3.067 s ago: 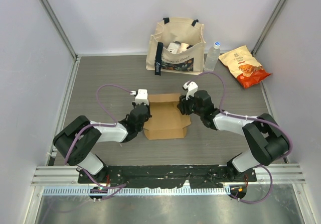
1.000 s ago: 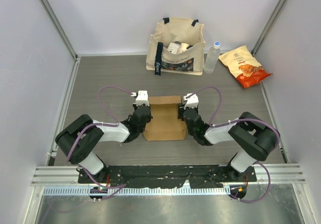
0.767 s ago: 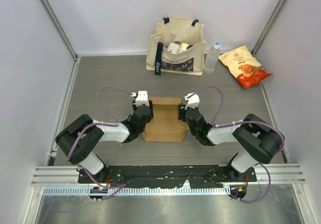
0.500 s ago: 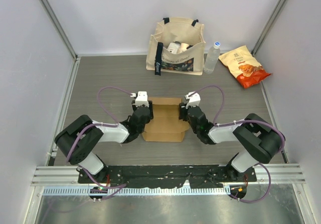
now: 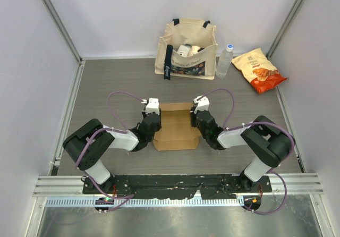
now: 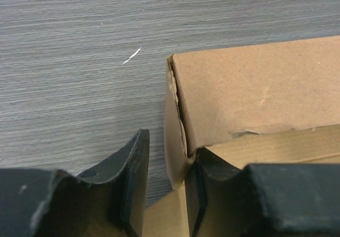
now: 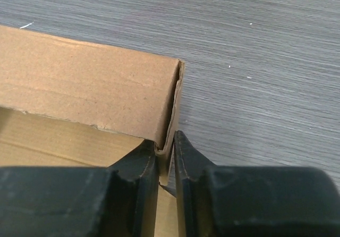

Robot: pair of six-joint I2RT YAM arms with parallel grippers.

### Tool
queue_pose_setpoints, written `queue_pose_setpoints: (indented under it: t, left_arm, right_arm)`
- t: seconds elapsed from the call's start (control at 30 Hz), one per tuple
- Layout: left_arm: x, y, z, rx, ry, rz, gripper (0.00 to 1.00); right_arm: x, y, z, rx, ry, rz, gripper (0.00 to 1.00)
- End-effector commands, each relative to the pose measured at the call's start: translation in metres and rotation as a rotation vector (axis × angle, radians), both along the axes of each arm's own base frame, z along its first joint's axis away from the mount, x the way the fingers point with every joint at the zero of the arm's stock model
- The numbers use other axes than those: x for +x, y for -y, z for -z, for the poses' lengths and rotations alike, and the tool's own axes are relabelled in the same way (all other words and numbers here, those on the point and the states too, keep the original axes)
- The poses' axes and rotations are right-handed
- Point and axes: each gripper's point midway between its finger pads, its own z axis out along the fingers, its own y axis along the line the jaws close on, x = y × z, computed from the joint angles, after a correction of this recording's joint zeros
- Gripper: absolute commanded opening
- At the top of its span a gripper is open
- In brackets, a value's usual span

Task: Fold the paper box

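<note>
- The jaws of the left gripper (image 6: 169,153) stand partly spread, straddling the left wall of the paper box (image 5: 175,128). One finger is outside over the table and the other is inside. The inner finger touches the cardboard, while a gap shows between the outer finger and the wall, so I would not call it a pinch.
- The right gripper (image 7: 164,141) has its jaws drawn in close on the right wall of the box, one finger on each side. The thin cardboard edge is nipped between them.
- The box sits on the grey wood-grain table (image 5: 106,88), near its front and in the middle, right between the two wrists, with its side walls raised.
- In both wrist views, a brown flap lies folded over the far end of the box. Below it I can see only the box's own paler, ribbed cardboard floor.
- At the back of the table, a beige printed tote bag (image 5: 197,67) stands upright with its mouth open. A black strap hangs down its front on the left.
- Inside the bag are a couple of white, round-topped things (image 5: 188,50), too small for me to name.
- A clear bottle (image 5: 225,60) with a blue cap stands just beside the bag's right side.
- A yellow-orange snack packet (image 5: 258,69) lies flat to the right of the bottle, well apart from the box.
</note>
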Motion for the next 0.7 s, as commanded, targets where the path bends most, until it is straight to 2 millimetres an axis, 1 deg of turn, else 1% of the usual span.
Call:
queue_pose_setpoints:
  t: [0.0,0.03,0.07,0.1,0.13,0.17,0.2,0.23,0.27,0.3,0.37,0.4,0.43,0.47,0.5,0.53,0.57,0.67]
  left_arm:
    - [0.014,0.006,-0.013,-0.009,0.047,-0.014,0.33]
    - [0.016,0.006,-0.010,-0.001,0.042,-0.021,0.32]
    - [0.017,0.005,-0.008,0.013,0.038,-0.031,0.30]
    - [0.021,0.008,-0.011,0.013,0.045,-0.039,0.27]
    - [0.024,0.007,-0.009,0.021,0.046,-0.055,0.19]
    - [0.026,-0.002,-0.001,0.056,0.039,-0.102,0.14]
    - [0.030,-0.002,-0.005,0.054,0.054,-0.147,0.03]
    - [0.031,-0.007,-0.003,0.067,0.057,-0.196,0.00]
    - [0.034,-0.020,0.000,0.127,0.063,-0.304,0.00]
    - [0.034,-0.023,0.005,0.142,0.058,-0.345,0.00]
    - [0.035,-0.034,0.011,0.191,0.071,-0.432,0.00]
    - [0.033,-0.035,0.013,0.183,0.068,-0.444,0.00]
    - [0.035,-0.034,0.011,0.154,0.082,-0.452,0.00]
    - [0.032,-0.037,0.014,0.152,0.086,-0.444,0.00]
    - [0.032,-0.030,0.016,0.123,0.087,-0.398,0.00]
    - [0.038,-0.021,0.004,0.070,0.136,-0.362,0.00]
    - [0.035,-0.022,0.008,0.066,0.135,-0.341,0.00]
    - [0.037,-0.012,0.009,0.063,0.127,-0.285,0.00]
  right_arm:
    - [0.007,-0.002,-0.018,0.042,0.047,0.023,0.18]
    - [0.007,-0.002,-0.018,0.042,0.049,0.022,0.16]
    - [0.007,-0.002,-0.017,0.043,0.049,0.024,0.11]
    - [0.008,-0.003,-0.017,0.051,0.048,0.026,0.07]
    - [0.008,-0.003,-0.015,0.054,0.045,0.030,0.01]
    - [0.008,-0.003,-0.014,0.069,0.039,0.040,0.01]
    - [0.008,-0.001,-0.014,0.076,0.040,0.059,0.01]
    - [0.007,0.001,-0.016,0.086,0.048,0.075,0.01]
    - [0.000,-0.002,-0.016,0.107,0.055,0.076,0.01]
    - [-0.002,0.000,-0.022,0.112,0.076,0.096,0.01]
    - [-0.011,-0.010,-0.025,0.119,0.089,0.077,0.02]
    - [-0.013,-0.009,-0.027,0.120,0.096,0.087,0.01]
    - [-0.013,-0.009,-0.026,0.121,0.095,0.089,0.01]
    - [-0.014,-0.010,-0.026,0.121,0.094,0.089,0.01]
    - [-0.013,-0.010,-0.026,0.122,0.094,0.093,0.01]
    - [-0.012,-0.010,-0.028,0.125,0.098,0.094,0.01]
    - [-0.012,-0.012,-0.030,0.127,0.102,0.090,0.02]
    - [-0.010,-0.013,-0.032,0.119,0.102,0.088,0.01]
